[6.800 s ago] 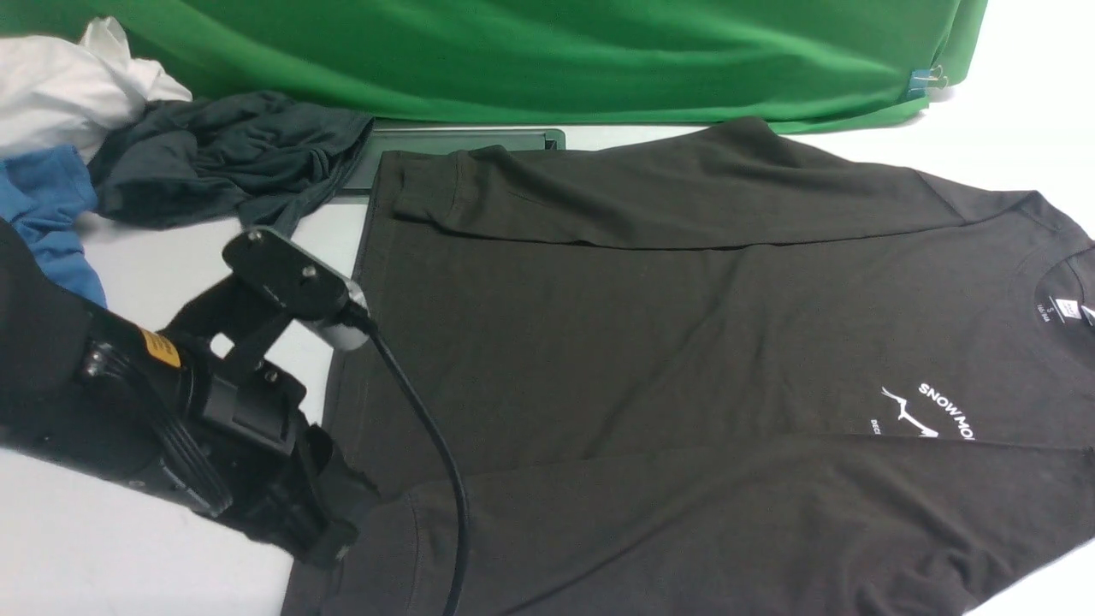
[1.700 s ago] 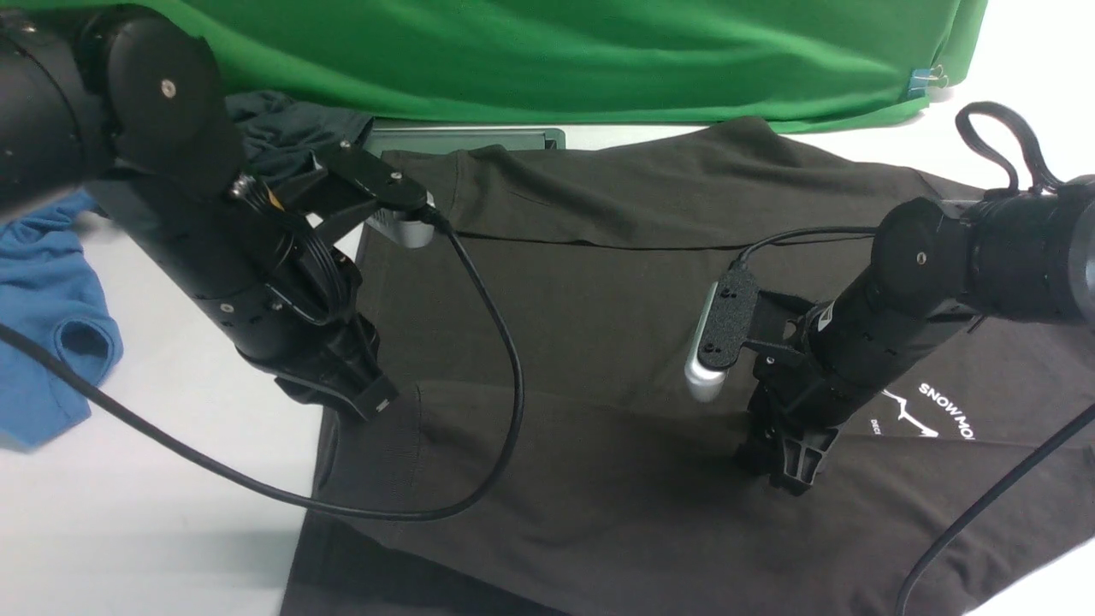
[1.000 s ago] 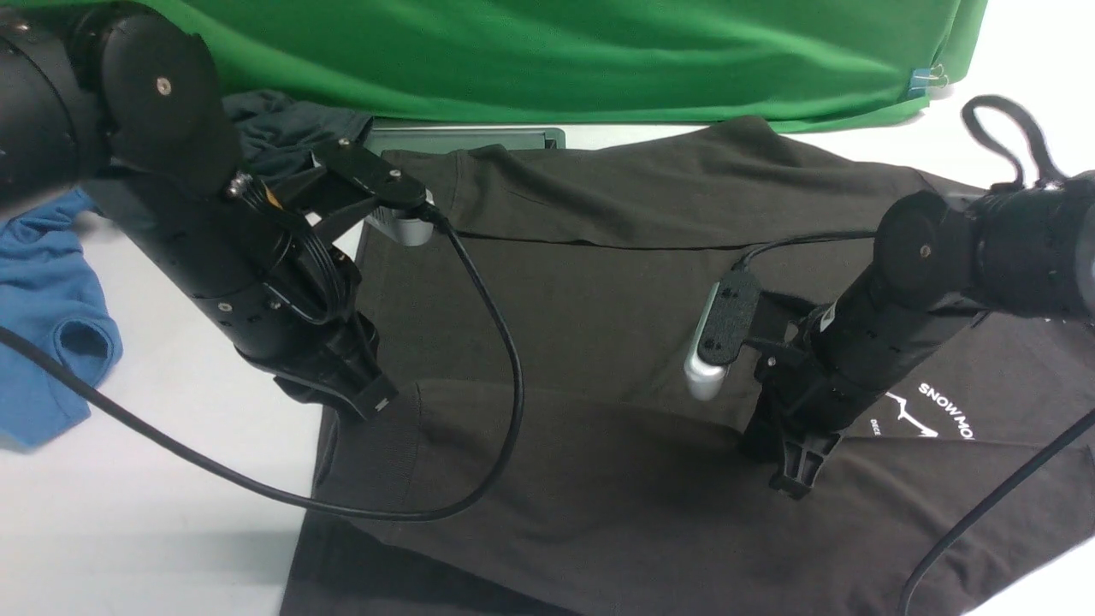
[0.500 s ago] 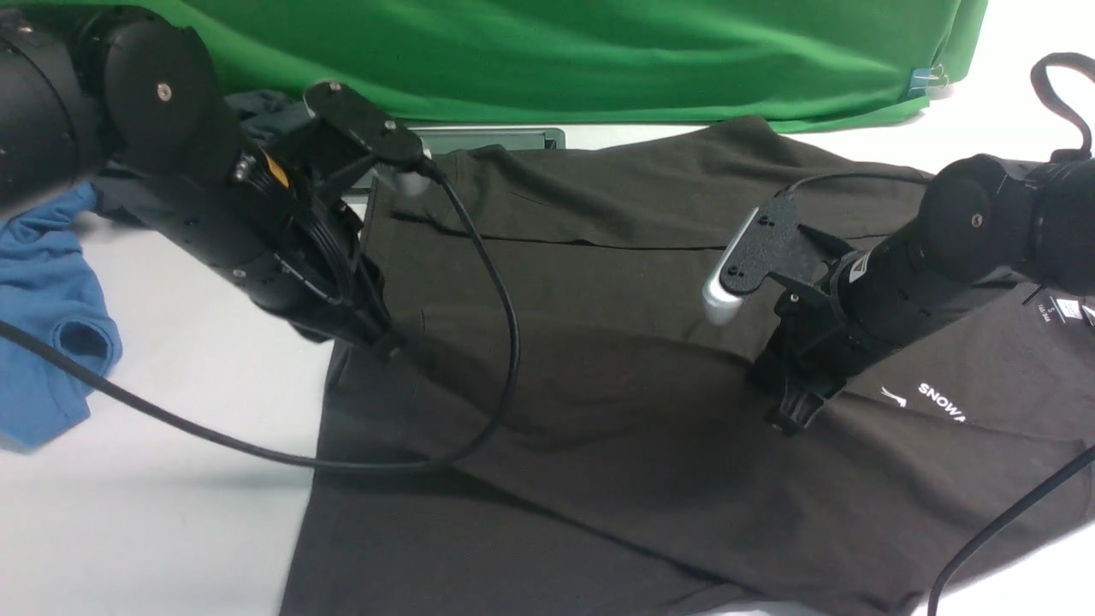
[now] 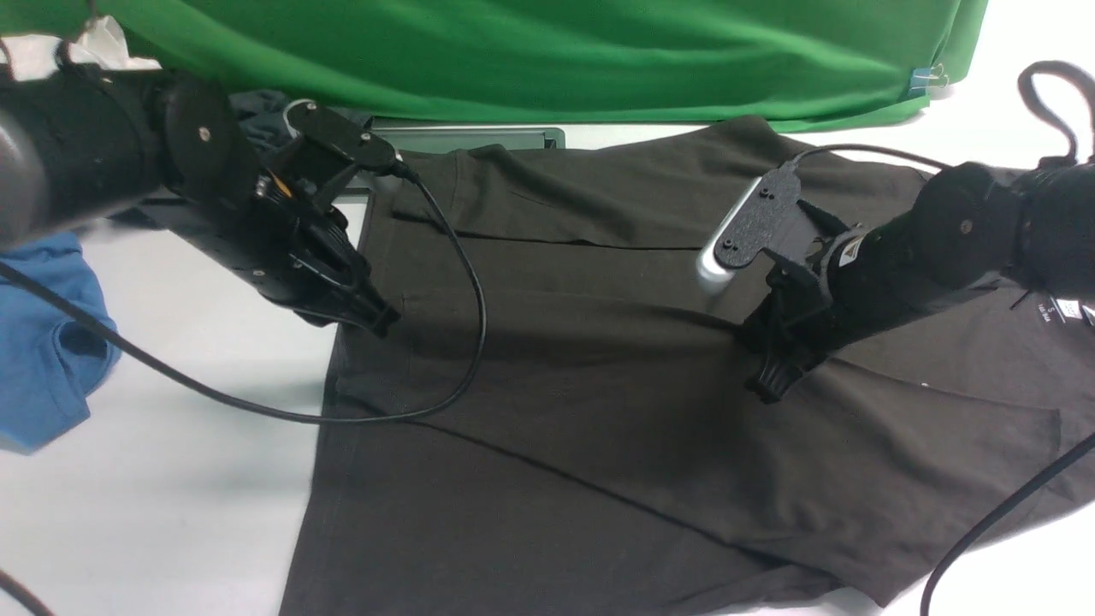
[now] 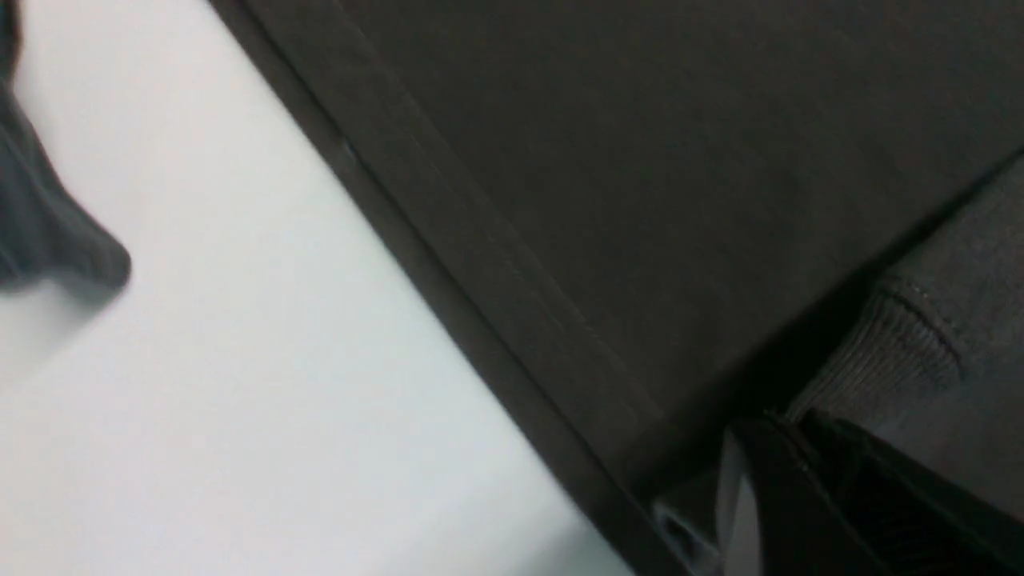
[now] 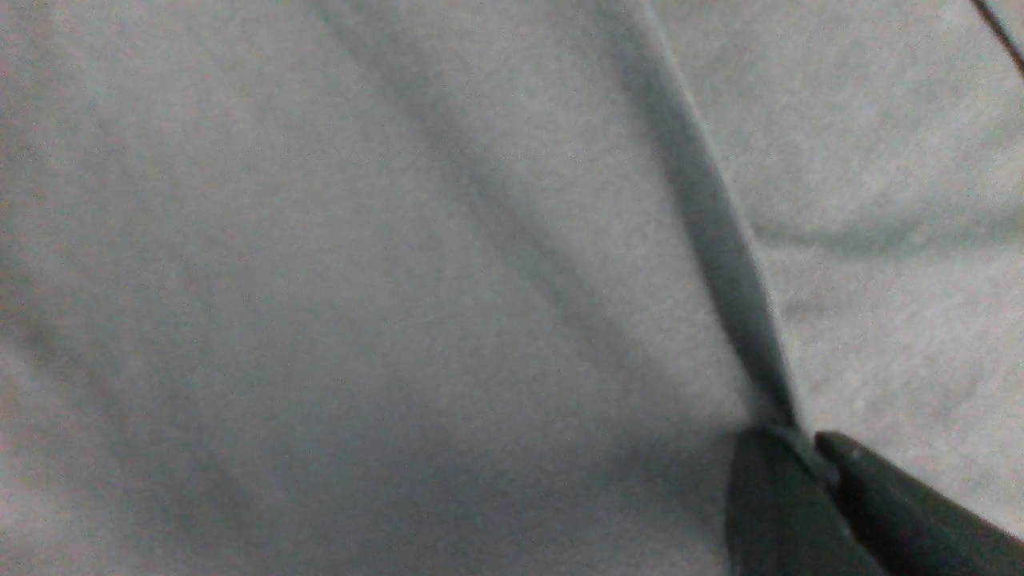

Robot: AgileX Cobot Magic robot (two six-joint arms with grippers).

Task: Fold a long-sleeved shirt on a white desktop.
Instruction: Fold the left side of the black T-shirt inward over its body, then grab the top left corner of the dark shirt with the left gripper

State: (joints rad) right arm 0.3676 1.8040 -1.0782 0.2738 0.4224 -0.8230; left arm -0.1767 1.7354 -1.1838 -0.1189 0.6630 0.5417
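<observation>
The dark brownish-black long-sleeved shirt [image 5: 599,411] lies spread across the white desktop [image 5: 154,496]. Its near sleeve is drawn over the body as a raised fold. My left gripper [image 5: 383,322] is shut on the ribbed cuff [image 6: 904,352] at the shirt's left edge, the same gripper [image 6: 788,424] closed tight in the left wrist view. My right gripper [image 5: 764,389] is shut on a pinched ridge of the sleeve near the chest. That gripper [image 7: 808,448] shows cloth [image 7: 400,280] between its tips. The chest print is hidden under the fold. The white neck label [image 5: 1045,313] shows at the right.
A green cloth backdrop [image 5: 556,51] hangs along the far edge. A blue garment [image 5: 43,368] lies at the left, with a slate-grey garment [image 5: 257,120] and white cloth [image 5: 103,43] behind my left arm. A dark flat tray [image 5: 470,137] sits past the shirt. Black cables [image 5: 462,282] trail over the cloth.
Both grippers have moved toward the far side, dragging the near sleeve across the shirt's body. The fold now covers the chest print.
</observation>
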